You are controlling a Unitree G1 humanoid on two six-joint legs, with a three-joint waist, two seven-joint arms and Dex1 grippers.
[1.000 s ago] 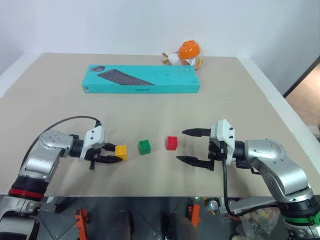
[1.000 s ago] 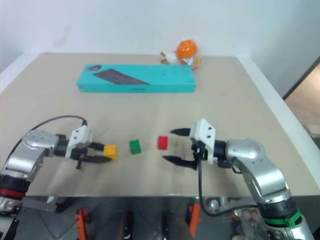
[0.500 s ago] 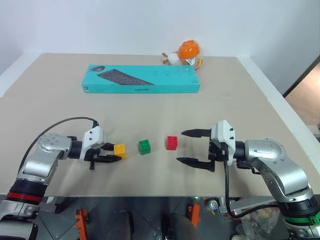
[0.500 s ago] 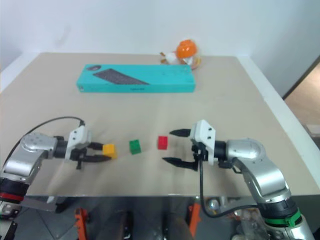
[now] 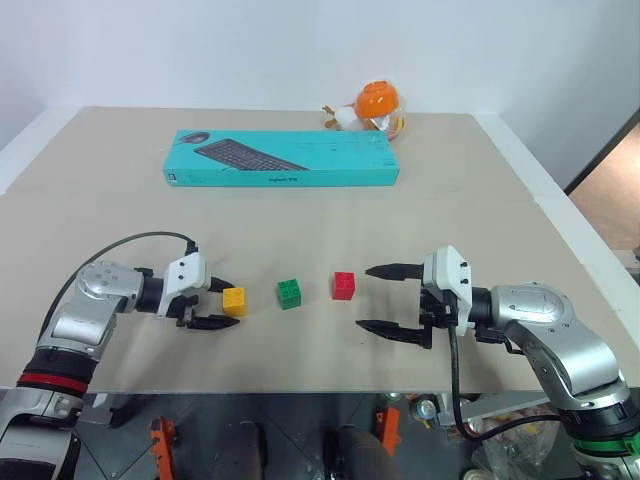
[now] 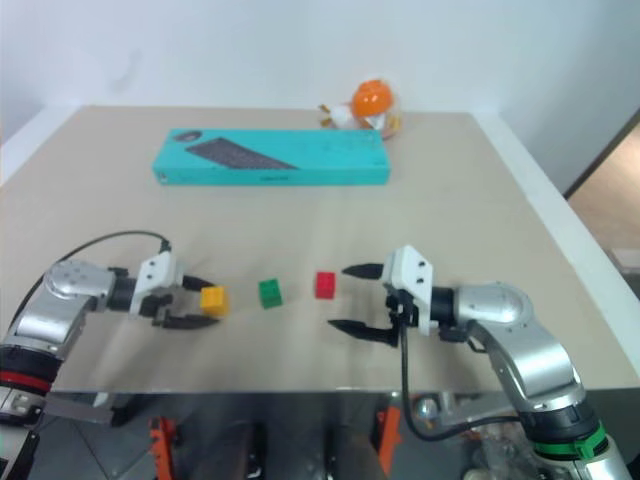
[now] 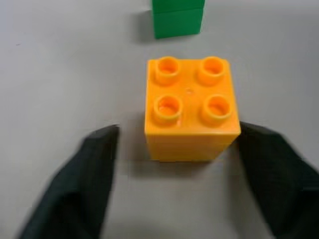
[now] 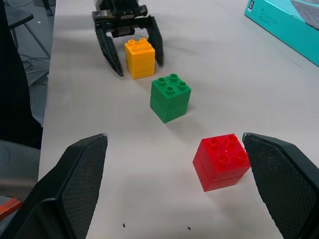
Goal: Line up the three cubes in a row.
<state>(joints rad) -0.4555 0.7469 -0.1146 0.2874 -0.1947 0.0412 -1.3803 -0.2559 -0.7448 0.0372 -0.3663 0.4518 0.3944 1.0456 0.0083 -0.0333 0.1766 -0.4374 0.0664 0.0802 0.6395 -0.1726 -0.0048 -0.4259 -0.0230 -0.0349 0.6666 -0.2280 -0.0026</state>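
Note:
Three studded cubes stand on the beige table in a slightly slanted line: yellow cube (image 5: 234, 300), green cube (image 5: 290, 293), red cube (image 5: 344, 285). My left gripper (image 5: 226, 304) is open, one finger on each side of the yellow cube with a gap between only one finger and the cube. The left wrist view shows the yellow cube (image 7: 191, 109) resting on the table between the dark fingers (image 7: 84, 174), with the green cube (image 7: 178, 20) beyond it. My right gripper (image 5: 366, 297) is wide open just right of the red cube (image 8: 222, 160), holding nothing.
A long teal keyboard box (image 5: 285, 158) lies across the far half of the table, with a round orange and white toy (image 5: 375, 105) behind its right end. The table's front edge (image 5: 300, 388) runs just below both grippers.
My left gripper was shut on the yellow cube; it has opened and let go, and the cube now rests on the table slightly further left. The right gripper stayed still and open.

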